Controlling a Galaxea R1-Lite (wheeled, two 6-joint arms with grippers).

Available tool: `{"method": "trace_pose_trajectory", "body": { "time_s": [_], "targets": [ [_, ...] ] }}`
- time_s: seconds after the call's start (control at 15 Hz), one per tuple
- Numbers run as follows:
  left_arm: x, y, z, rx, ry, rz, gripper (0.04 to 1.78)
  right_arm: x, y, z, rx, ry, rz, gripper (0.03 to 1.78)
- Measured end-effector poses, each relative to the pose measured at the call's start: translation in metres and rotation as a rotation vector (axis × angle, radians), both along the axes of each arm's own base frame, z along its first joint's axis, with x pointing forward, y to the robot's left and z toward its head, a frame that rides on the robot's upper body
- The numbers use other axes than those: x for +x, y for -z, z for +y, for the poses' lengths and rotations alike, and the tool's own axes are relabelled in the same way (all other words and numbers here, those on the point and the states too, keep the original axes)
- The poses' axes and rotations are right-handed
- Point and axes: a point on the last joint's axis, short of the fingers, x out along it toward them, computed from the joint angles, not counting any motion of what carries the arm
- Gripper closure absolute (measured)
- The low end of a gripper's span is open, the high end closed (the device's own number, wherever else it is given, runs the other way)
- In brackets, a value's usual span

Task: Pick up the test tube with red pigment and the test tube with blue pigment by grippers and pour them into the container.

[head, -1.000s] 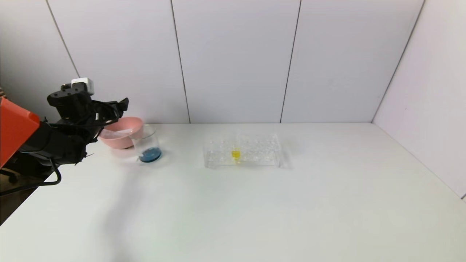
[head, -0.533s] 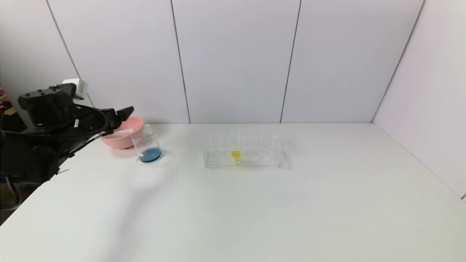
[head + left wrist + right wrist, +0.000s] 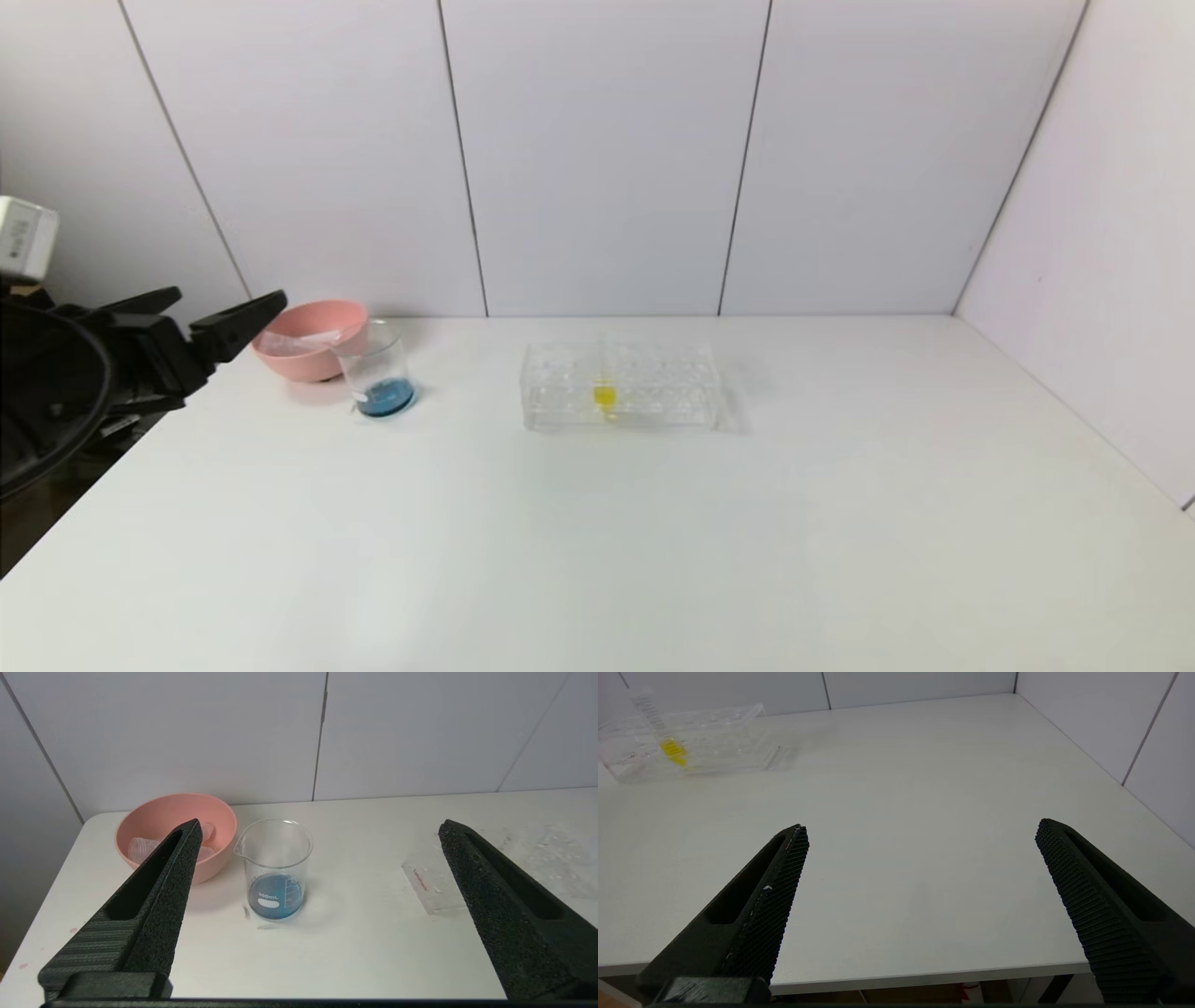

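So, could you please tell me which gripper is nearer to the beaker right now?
The left. The left gripper hangs, jaws open, just off the table's left edge facing the beaker; the right gripper sits past the near edge, well beyond the tube rack.

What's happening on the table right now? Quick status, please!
Both pincers open, empty: left near bowl, right at table edge. Beaker holds blue. Yellow tube in rack. Nothing blocking.

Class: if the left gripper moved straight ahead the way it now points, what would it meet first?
Probably the back wall, passing above the container, which sits almost centred between the open left gripper's fingers; the pink bowl lies off to one side. Depth is uncertain.
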Motion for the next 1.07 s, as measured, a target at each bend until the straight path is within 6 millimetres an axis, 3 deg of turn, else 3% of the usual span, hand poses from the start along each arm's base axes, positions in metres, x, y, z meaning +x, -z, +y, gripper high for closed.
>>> {"method": "trace_pose_trajectory", "body": {
  "time_s": [0.33,0.6,0.73,1.07],
  "targets": [
    [-0.116,-0.022,-0.011,0.022,0.073,-0.099,0.06,0.0,0.0,0.0,-0.001,0.0,0.0,0.04],
    [-0.197,-0.005,-0.018,0.046,0.099,-0.143,0.06,0.0,0.0,0.0,0.0,0.0,0.0,0.04],
    [-0.218,0.008,-0.02,0.056,0.104,-0.139,0.06,0.0,0.0,0.0,0.0,0.0,0.0,0.04],
    [-0.24,0.018,-0.02,0.065,0.156,-0.188,0.06,0.0,0.0,0.0,0.0,0.0,0.0,0.04]
  ]
}}
